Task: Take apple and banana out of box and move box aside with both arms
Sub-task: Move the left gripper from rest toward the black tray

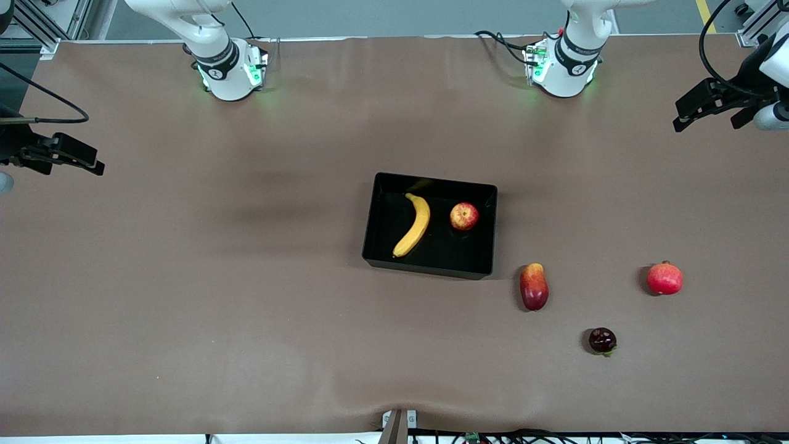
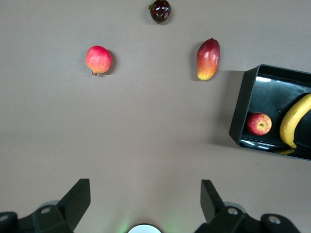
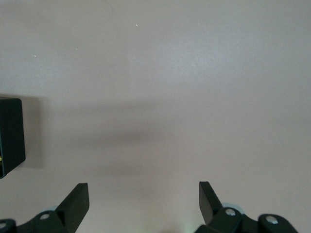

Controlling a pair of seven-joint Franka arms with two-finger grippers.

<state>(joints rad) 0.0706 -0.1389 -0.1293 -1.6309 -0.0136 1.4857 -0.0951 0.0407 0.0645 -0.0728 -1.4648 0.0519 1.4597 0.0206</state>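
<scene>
The black box (image 1: 370, 216) sits mid-table, with the yellow banana (image 1: 414, 225) and the red-and-yellow apple (image 1: 464, 216) lying side by side in it. In the left wrist view the box (image 2: 241, 109) shows at the picture's edge with the apple (image 2: 259, 124) and part of the banana (image 2: 295, 119). My left gripper (image 1: 707, 120) (image 2: 145, 187) hangs open and empty over the left arm's end of the table. Over the right arm's end my right gripper (image 1: 92, 163) (image 3: 144, 189) is open too, with only a corner of the box (image 3: 10, 138) in its wrist view.
Three other fruits lie on the brown table toward the left arm's end, nearer the front camera than the box: an elongated red-yellow fruit (image 1: 534, 287) (image 2: 208, 59), a round red fruit with a crown tip (image 1: 664, 278) (image 2: 98, 59), and a small dark fruit (image 1: 602, 340) (image 2: 160, 10).
</scene>
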